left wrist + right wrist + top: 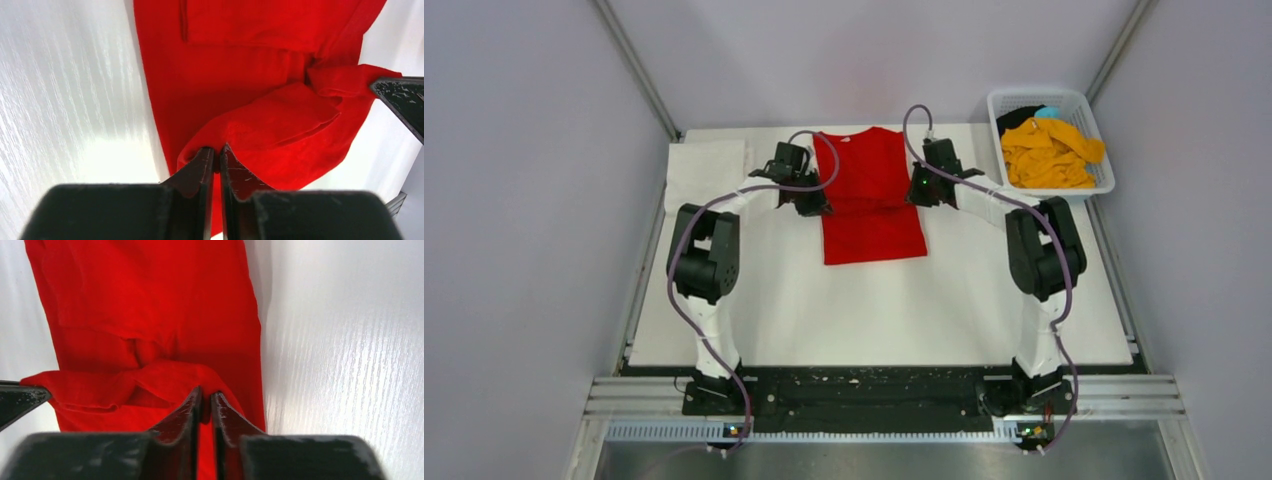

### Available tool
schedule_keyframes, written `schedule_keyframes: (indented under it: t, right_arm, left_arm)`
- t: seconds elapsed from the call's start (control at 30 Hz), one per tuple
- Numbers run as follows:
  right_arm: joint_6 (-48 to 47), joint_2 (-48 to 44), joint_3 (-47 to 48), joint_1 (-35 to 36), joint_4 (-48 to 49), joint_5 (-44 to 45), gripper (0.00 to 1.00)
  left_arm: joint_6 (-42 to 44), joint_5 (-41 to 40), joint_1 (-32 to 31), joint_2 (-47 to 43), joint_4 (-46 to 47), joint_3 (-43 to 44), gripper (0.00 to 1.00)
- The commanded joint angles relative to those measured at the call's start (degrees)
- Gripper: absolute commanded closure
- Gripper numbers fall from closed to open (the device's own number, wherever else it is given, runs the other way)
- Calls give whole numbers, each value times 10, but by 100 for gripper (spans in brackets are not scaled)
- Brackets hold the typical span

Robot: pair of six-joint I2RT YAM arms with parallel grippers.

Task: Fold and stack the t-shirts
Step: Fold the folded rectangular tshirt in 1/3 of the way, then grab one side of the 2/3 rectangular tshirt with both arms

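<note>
Tools both clenched: my left tool (216,149) and right tool (205,392) grip raised edges of red shirt (872,200) on surface (874,310).

Matt cloth t-shirt (874,220), glossy table (824,300)

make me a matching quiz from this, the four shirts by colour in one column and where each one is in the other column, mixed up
Things:
1. red t-shirt
2. orange-yellow t-shirt
3. white t-shirt
4. black t-shirt

Places:
A. in the basket, mostly hidden under another shirt
B. lying flat at the far left corner of the table
C. middle of the table, pinched by the left gripper and the right gripper
D. on top in the basket

Pairs: 1-C, 2-D, 3-B, 4-A
</note>
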Motion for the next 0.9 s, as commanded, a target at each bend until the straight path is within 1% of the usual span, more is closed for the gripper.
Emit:
schedule_keyframes:
  t: [0.0, 0.03, 0.07, 0.1, 0.13, 0.17, 0.2, 0.23, 0.27, 0.37, 0.43, 0.57, 0.67, 0.87]
  right_arm:
    - [9, 0, 38, -6, 22, 21, 79]
    - [10, 1, 43, -7, 21, 24, 69]
    - [10, -1, 47, -7, 20, 25, 55]
    - [10, -3, 51, -8, 18, 26, 43]
    - [10, -7, 53, -8, 16, 27, 33]
    - [10, -12, 53, -9, 14, 29, 21]
    - [10, -19, 50, -9, 13, 31, 14]
    - [9, -26, 45, -8, 12, 32, 11]
    - [8, -37, 37, -9, 11, 32, 8]
    - [3, -72, -1, -9, 9, 29, 5]
    - [-2, -99, -36, -9, 7, 25, 2]
    - [-2, -161, -125, -10, 7, 3, 1]
    - [3, -201, -198, -9, 8, -11, 1]
    - [4, -245, -276, -9, 25, -29, 1]
  left_arm:
    - [-5, 7, 8, 12, 15, 37, 83]
    - [-5, 10, 9, 13, 15, 39, 77]
    - [-5, 12, 10, 10, 16, 40, 72]
    - [-4, 12, 10, 6, 17, 41, 66]
    - [-3, 11, 11, -1, 18, 40, 56]
    - [-1, 7, 11, -10, 19, 39, 42]
    - [0, 2, 12, -23, 20, 35, 21]
    - [1, -6, 11, -35, 23, 28, 4]
    - [3, -14, 11, -55, 25, 20, 2]
    - [2, -31, 11, -104, 37, -19, 1]
    - [-2, -29, 11, -135, 44, -55, 1]
    - [-21, -4, 7, -190, 68, -156, 1]
    - [-37, -9, -7, -223, 81, -225, 1]
    - [-79, -22, -37, -248, 117, -313, 2]
